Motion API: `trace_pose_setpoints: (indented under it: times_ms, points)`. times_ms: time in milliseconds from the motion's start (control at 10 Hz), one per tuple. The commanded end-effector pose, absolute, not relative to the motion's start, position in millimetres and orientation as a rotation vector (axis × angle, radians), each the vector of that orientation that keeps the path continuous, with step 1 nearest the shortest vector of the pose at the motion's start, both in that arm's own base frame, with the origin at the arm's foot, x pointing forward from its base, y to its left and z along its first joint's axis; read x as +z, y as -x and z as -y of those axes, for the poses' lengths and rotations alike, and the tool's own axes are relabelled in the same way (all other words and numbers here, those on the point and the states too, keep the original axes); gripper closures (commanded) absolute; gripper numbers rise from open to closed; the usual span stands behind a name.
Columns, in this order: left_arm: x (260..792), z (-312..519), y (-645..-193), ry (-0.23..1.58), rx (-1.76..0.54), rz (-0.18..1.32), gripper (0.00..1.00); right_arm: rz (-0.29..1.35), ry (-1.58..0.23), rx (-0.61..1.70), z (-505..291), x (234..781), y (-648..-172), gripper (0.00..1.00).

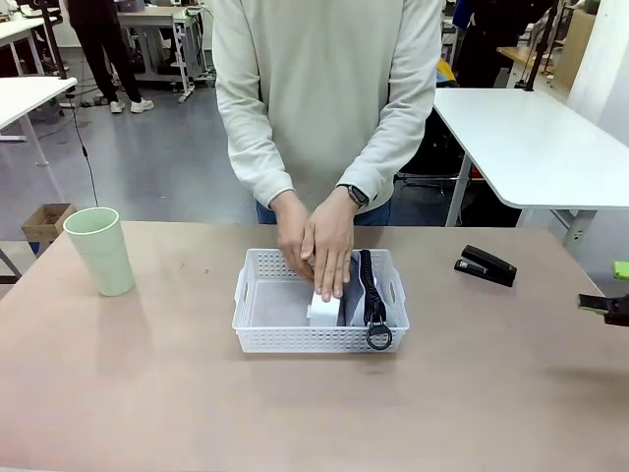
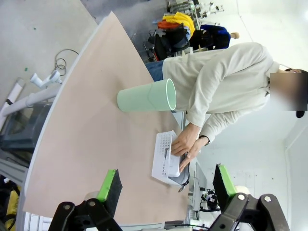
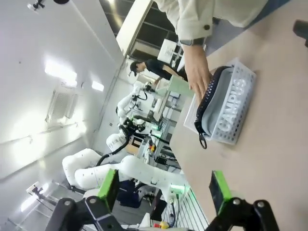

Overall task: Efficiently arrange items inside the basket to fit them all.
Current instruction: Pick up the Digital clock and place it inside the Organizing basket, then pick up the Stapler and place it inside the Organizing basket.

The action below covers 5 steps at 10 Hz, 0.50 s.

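Observation:
The white lattice basket [image 1: 295, 339] sits mid-table. Both of the person's hands [image 1: 324, 246] press down inside it on a white box [image 1: 322, 309] beside the grey pouch [image 1: 360, 295] with its black zipper strap. A pale green cup [image 1: 100, 251] stands upright at the left, and a black stapler [image 1: 486, 265] lies at the right. My right gripper [image 1: 614, 288] is open at the far right edge, well away from the stapler. In the left wrist view my left gripper [image 2: 167, 185] is open and empty, far from the cup [image 2: 147, 96] and basket [image 2: 161, 149]. The right wrist view has the right gripper [image 3: 164, 187] open, and the "CAMPUS" pouch [image 3: 214, 122] standing in the basket [image 3: 246, 82].
The tan table [image 1: 197, 393] has bare room in front of the basket and on both sides of it. A white table [image 1: 531, 138] stands behind at the right. The person stands at the far edge, leaning over the basket.

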<state>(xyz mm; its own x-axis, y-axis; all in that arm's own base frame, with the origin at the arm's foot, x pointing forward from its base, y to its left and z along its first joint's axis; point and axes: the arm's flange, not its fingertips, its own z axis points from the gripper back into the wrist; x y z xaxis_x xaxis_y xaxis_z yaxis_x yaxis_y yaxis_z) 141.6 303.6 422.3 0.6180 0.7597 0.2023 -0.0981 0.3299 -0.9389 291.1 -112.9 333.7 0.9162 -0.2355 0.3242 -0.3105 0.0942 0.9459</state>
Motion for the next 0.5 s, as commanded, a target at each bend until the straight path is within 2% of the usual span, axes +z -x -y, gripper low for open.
trace_pose_setpoints:
  times_ms: [0, 400]
  points:
    - [422.4, -302.2, -140.7, 1.110, 0.612, 0.752, 0.00, 0.423, -1.441, 0.079, 92.9, 371.6, -302.6, 0.00]
    - [422.4, -302.2, -140.7, 1.110, 0.612, 0.752, 0.00, 0.423, -1.441, 0.079, 92.9, 371.6, -302.6, 0.00]
